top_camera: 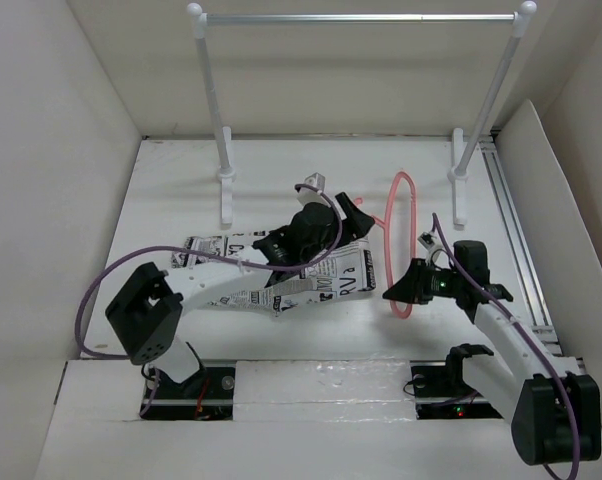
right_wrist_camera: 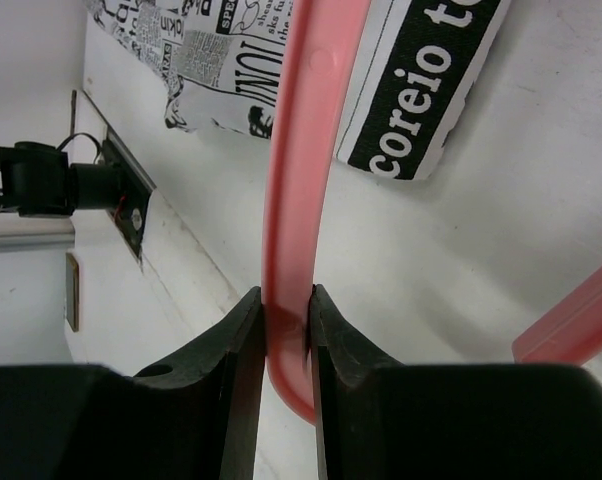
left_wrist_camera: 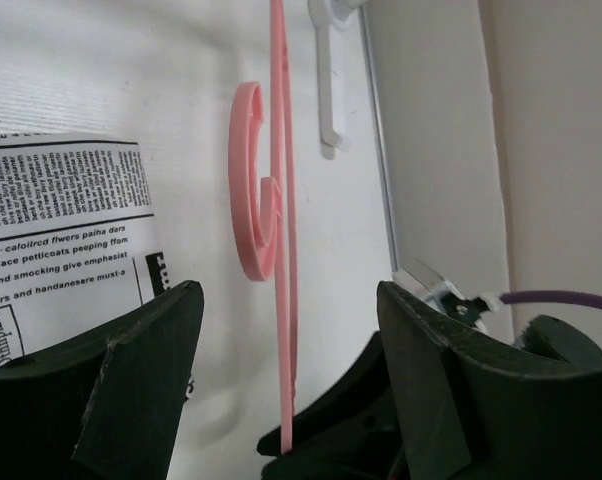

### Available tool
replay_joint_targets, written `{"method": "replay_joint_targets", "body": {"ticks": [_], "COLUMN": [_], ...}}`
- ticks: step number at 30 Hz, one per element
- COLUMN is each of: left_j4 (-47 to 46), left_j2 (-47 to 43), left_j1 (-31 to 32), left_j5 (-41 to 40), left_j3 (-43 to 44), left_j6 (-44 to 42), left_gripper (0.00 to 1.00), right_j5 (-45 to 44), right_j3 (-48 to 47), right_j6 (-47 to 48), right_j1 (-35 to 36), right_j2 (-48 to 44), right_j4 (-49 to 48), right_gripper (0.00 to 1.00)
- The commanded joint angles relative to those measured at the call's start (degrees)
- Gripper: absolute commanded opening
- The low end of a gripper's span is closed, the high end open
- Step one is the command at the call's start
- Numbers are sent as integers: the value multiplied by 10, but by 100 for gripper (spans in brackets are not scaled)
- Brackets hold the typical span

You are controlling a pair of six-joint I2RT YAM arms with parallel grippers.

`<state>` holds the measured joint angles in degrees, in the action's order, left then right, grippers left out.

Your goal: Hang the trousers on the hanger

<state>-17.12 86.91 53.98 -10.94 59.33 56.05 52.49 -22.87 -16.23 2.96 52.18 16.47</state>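
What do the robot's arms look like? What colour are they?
The left arm and right arm are white tubes with chunky black joints. A purple cable loops along each. The left pincer and right pincer have two black fingers each.

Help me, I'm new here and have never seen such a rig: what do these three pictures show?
Two robot arms are bolted at the near edge of a white table. The wide picture looks down from above and behind them; the other two come from a camera on each wrist. Newspaper-print trousers lie on the table, and a clothes rail stands at the back. The right gripper is clamped on a pink hanger; the left gripper is open, over the trousers.
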Motion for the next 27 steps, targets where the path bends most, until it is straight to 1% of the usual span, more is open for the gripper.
{"method": "replay_joint_targets", "body": {"ticks": [1, 2, 6, 8, 11, 12, 13, 14, 15, 17, 18, 19, 21, 23, 25, 26, 27], "left_j4": [2, 3, 4, -1, 1, 5, 14, 23, 22, 17, 15, 14, 16, 20, 21, 25, 30], "left_j2": [33, 49, 78, 84, 86, 87, 86, 84, 81, 69, 65, 63, 60, 57, 58, 57, 57], "left_j1": [3, 3, -9, -9, -9, -9, -9, -9, -9, -9, -4, -4, 2, 8, 8, 8, 8], "left_j5": [-4, -1, 6, 4, 2, 2, 0, -3, -3, -2, 0, -1, -6, -15, -20, -29, -34], "left_j3": [45, 57, 83, 88, 89, 89, 90, 85, 78, 51, 43, 37, 24, 15, 12, 11, 9], "left_j6": [-2, -4, -6, -9, -15, -16, -11, -10, -11, 1, 5, 7, 15, 20, 21, 23, 23], "left_gripper": [65, 64, 51, 48, 21, 0, 0, 0, 0, 0, 0, 0, 0, 0, 0, 0, 0], "right_j5": [22, 21, 25, 24, 16, 13, 9, 0, -5, -29, -37, -46, -63, -70, -72, -73, -75], "right_j3": [-31, -33, -35, -34, -30, -26, -24, -24, -27, -51, -62, -87, -107, -127, -132, -132, -133], "right_j6": [28, 29, 33, 47, 72, 79, 84, 93, 97, 117, 125, 134, 155, 175, 169, 164, 139], "right_j1": [-4, -4, -4, -4, -4, -4, -4, -4, -4, -9, -9, -9, -9, -9, -9, -9, -9], "right_j2": [-16, -23, -34, -36, -36, -34, -35, -34, -35, -37, -38, -38, -37, -31, -22, -8, -1], "right_j4": [0, 4, 22, 44, 74, 81, 87, 100, 107, 135, 143, 152, 173, 167, 144, 111, 92], "right_gripper": [0, 0, 0, 0, 0, 0, 0, 10, 33, 52, 66, 72, 83, 83, 58, 47, 20]}}
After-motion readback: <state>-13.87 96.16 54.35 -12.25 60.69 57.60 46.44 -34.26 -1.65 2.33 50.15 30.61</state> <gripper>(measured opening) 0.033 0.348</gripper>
